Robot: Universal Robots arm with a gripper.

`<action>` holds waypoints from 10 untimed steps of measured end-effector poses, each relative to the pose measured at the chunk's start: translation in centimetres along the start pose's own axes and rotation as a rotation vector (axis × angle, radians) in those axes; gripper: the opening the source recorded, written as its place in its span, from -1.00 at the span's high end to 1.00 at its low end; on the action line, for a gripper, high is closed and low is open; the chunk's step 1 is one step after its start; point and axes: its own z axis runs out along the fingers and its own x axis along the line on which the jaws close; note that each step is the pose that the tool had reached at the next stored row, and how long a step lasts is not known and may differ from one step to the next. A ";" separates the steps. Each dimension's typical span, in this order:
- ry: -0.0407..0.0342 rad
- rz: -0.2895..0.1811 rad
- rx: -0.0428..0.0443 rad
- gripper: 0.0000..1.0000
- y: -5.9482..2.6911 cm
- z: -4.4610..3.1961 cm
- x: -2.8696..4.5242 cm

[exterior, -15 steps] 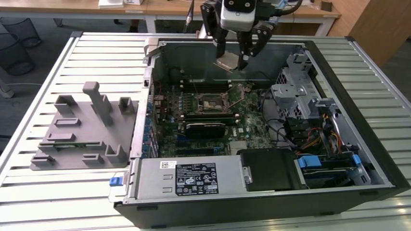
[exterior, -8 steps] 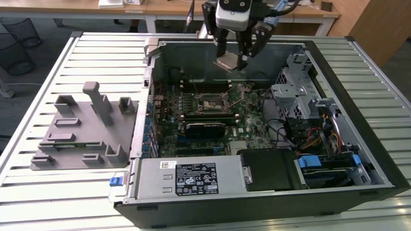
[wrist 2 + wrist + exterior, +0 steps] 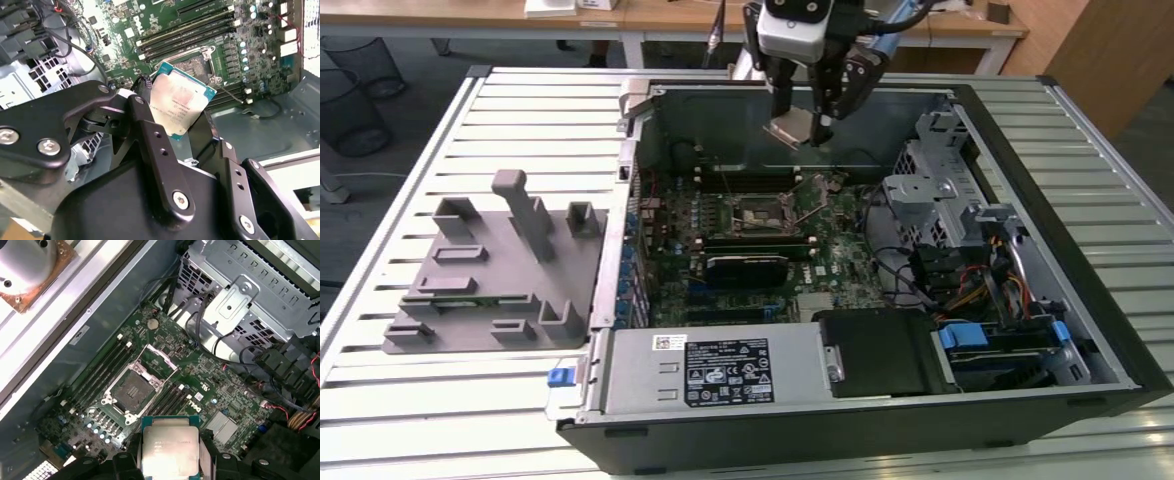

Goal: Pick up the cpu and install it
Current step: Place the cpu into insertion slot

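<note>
The gripper [image 3: 798, 128] pinches the cpu [image 3: 170, 447] between its jaws (faint print on its top). It hangs over the motherboard [image 3: 212, 390].

You are seeing the case [image 3: 720, 110] lying on the table [image 3: 520, 120], the tray [image 3: 467, 290] sitting on the exterior view's left of it, and the cpu [image 3: 790, 133] hanging in the gripper [image 3: 803, 136] over the board [image 3: 834, 255], near the socket [image 3: 763, 215].

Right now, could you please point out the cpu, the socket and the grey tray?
cpu [image 3: 170, 445], first wrist view, centre of metal top.
socket [image 3: 131, 390], first wrist view, its dark centre.
grey tray [image 3: 507, 285], exterior view, its bare base.
</note>
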 end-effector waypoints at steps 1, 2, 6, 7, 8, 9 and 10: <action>-0.0004 0.010 0.0001 -0.08 0.02 0.01 0.02; -0.0008 0.019 0.0002 -0.08 0.04 0.01 0.05; -0.0025 0.058 0.0008 -0.08 0.11 0.04 0.14; -0.0031 0.073 0.0010 -0.08 0.13 0.05 0.17; -0.0035 0.083 0.0011 -0.08 0.15 0.06 0.19; -0.0039 0.092 0.0012 -0.08 0.16 0.07 0.21; -0.0042 0.102 0.0014 -0.08 0.18 0.07 0.24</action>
